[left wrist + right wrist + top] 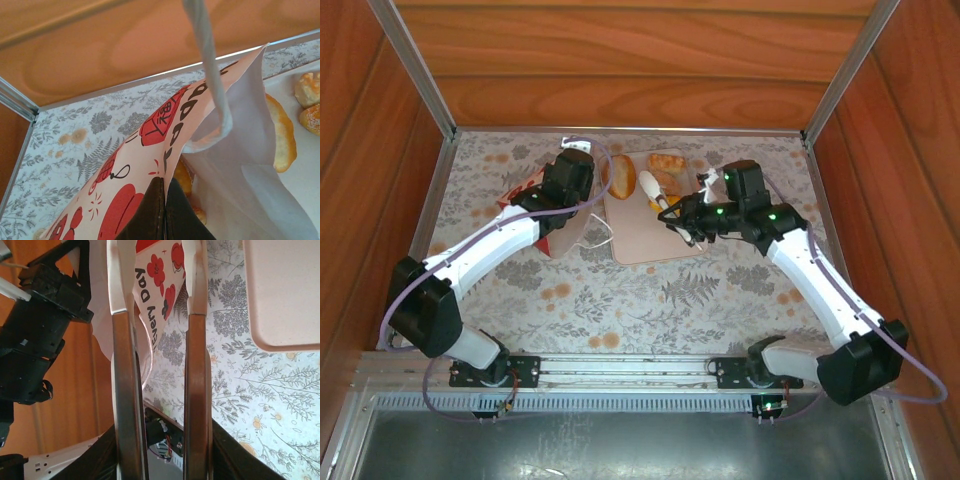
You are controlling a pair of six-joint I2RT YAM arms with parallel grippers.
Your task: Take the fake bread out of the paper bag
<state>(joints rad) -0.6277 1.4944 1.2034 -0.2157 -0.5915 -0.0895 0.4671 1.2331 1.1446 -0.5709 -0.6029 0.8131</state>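
Flowered tabletop (720,300), wood walls around. On the left, my left gripper (164,205) is clamped on the paper bag (140,150) at its rim. Fake bread (184,176) shows inside, and more lies on the tray (640,240). Over the tray hangs my right gripper (667,207), narrowly parted and holding tongs. I judge we're mid-unloading, so next it must reach into the bag's mouth.

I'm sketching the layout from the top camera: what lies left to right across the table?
paper bag → bread loaf → pastries → right arm
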